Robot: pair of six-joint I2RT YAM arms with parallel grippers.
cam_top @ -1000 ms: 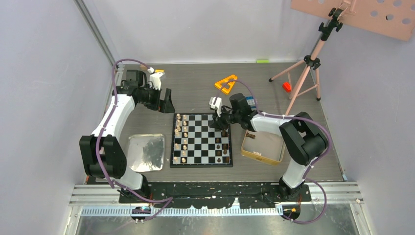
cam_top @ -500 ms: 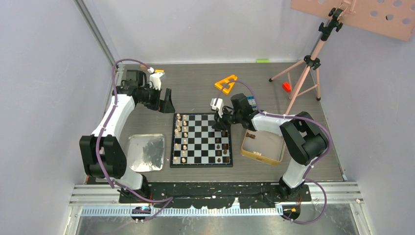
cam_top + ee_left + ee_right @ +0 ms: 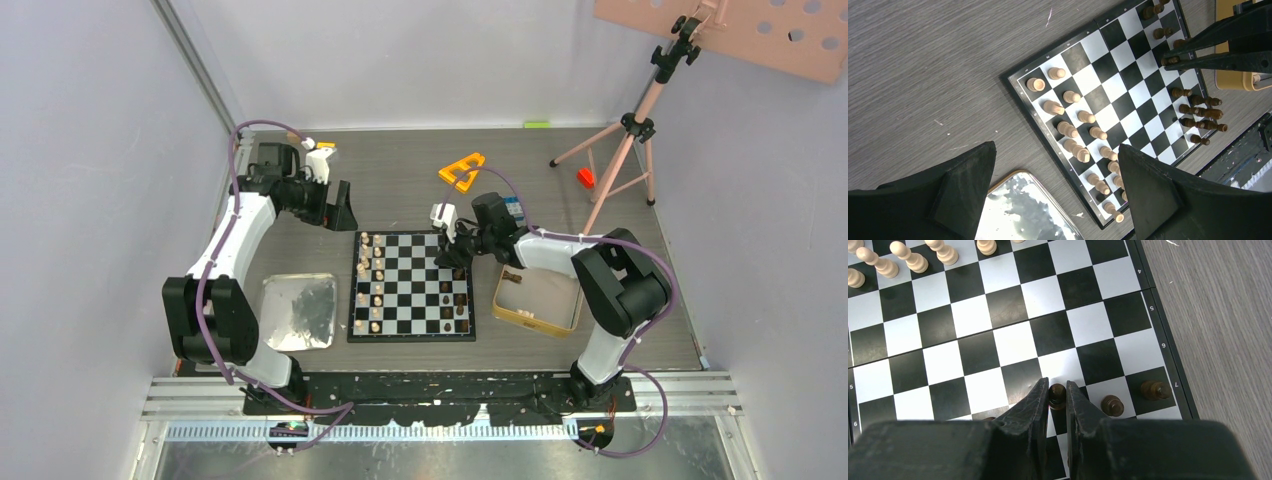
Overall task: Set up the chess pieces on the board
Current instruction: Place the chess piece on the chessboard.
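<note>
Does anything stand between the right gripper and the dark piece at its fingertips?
Nothing visible: the right gripper is closed on the dark piece, and the neighbouring dark piece stands clear to one side.

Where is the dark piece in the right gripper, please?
Right wrist view: the dark piece is pinched in the right gripper over the board, just left of two other dark pieces.

top: high, looking down | wrists: close, looking down | shared: board point(image 3: 412, 287)

Lab: plain-walled booth point(image 3: 420, 60), pink tripod point(image 3: 634, 128), aluminium mounting rail point(image 3: 440, 397).
</note>
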